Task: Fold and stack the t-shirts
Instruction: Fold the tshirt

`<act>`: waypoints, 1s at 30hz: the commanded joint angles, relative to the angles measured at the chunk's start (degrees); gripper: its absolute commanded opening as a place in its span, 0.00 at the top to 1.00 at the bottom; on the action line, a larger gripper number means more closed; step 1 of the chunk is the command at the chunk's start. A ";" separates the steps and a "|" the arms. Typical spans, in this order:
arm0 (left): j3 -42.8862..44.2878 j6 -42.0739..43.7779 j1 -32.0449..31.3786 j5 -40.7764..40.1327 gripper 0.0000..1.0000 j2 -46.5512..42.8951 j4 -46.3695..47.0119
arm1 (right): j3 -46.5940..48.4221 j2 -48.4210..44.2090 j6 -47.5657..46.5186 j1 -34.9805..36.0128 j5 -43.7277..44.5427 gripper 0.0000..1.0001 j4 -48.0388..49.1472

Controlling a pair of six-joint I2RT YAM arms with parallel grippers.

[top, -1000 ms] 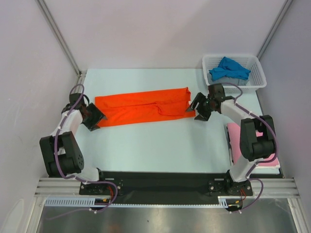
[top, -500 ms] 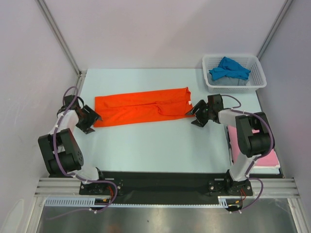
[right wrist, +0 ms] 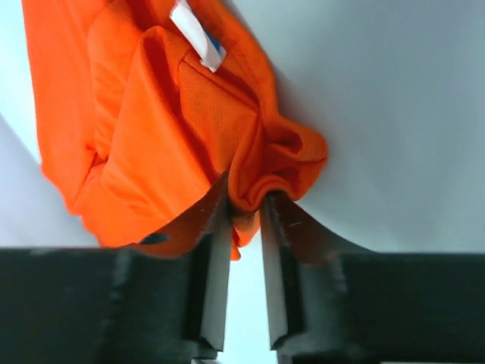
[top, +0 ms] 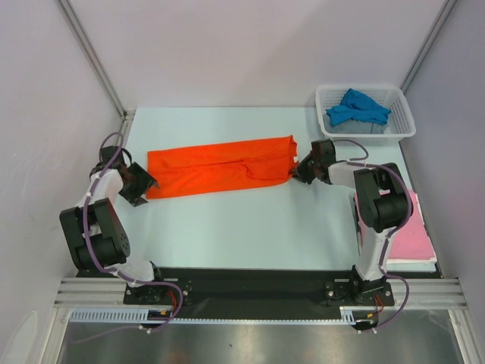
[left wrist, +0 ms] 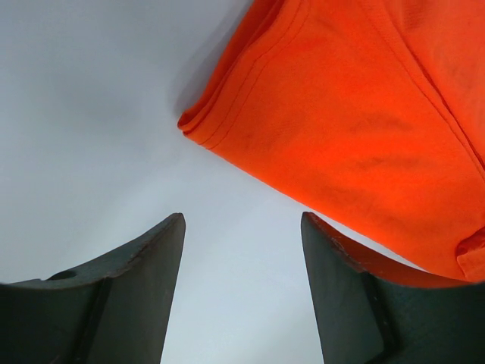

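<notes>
The orange-red t-shirt (top: 220,168) lies folded into a long band across the middle of the table. My right gripper (top: 298,171) is at its right end, jaws pinched on a bunched fold of the orange cloth (right wrist: 174,129); the gripper (right wrist: 245,201) holds the fabric just below a white neck tag (right wrist: 195,34). My left gripper (top: 144,186) stands open just off the band's left end, with bare table between its fingers and the shirt's corner (left wrist: 364,114) a little ahead of the gripper (left wrist: 242,220). A pink t-shirt (top: 413,235) lies folded at the right edge. A blue t-shirt (top: 356,108) is crumpled in the basket.
A white mesh basket (top: 405,114) stands at the back right corner. Walls close the table in on the left, back and right. The right arm's links partly cover the pink shirt.
My right gripper moved left onto the shirt's right end and closed on the cloth. My left gripper drew back slightly to the left and stays open.
</notes>
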 commanded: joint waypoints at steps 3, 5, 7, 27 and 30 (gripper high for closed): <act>3.46 3.06 -3.53 -0.52 0.34 0.19 1.68 | 10.72 7.54 -9.45 1.73 9.78 0.93 -5.38; 3.46 4.82 -4.24 0.45 0.35 -0.33 2.57 | 17.40 11.14 -12.45 1.56 12.15 0.98 -6.87; 3.98 5.96 -5.91 0.28 0.36 -0.42 2.57 | 21.45 13.34 -16.59 1.56 13.73 0.99 -6.79; 11.89 22.84 -27.26 -31.25 0.37 4.75 -13.86 | 48.63 17.94 -24.95 3.75 8.11 0.38 -23.65; 10.75 24.51 -30.43 -36.88 0.42 7.92 -13.60 | 41.97 9.87 -26.61 4.63 7.32 0.34 -24.55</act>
